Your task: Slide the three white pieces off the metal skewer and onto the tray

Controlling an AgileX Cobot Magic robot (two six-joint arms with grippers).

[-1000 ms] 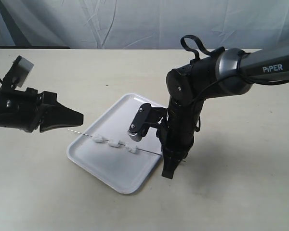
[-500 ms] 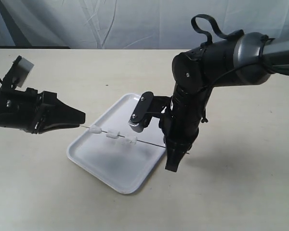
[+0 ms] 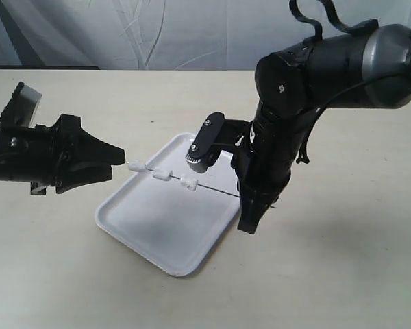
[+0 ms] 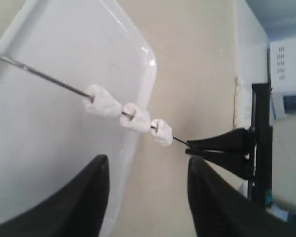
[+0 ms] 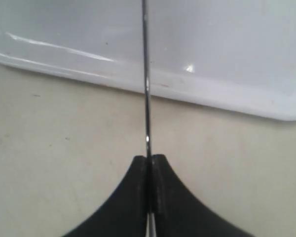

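The tray (image 3: 151,233) lies flat on the beige table. Above it, nearly level, runs the metal skewer (image 3: 216,190), with the three white pieces (image 3: 163,173) threaded near its free left end. My right gripper (image 3: 246,223) is shut on the skewer's other end, the thin rod (image 5: 146,74) pinched at its tips (image 5: 149,159). My left gripper (image 3: 118,161) is open just left of the outermost piece (image 3: 135,165). In the left wrist view the pieces (image 4: 135,117) sit beyond the spread fingers (image 4: 96,170), with nothing between them. I cannot tell whether the skewer's tip reaches into the jaws.
A grey cloth backdrop (image 3: 157,34) hangs behind the table's far edge. The right arm's bulky black wrist and its camera (image 3: 205,147) stand over the tray's right side. Bare tabletop (image 3: 329,274) surrounds the tray.
My left gripper has gone from shut to open. The right arm has lifted the skewer, so the pieces now sit higher and close to the left jaws.
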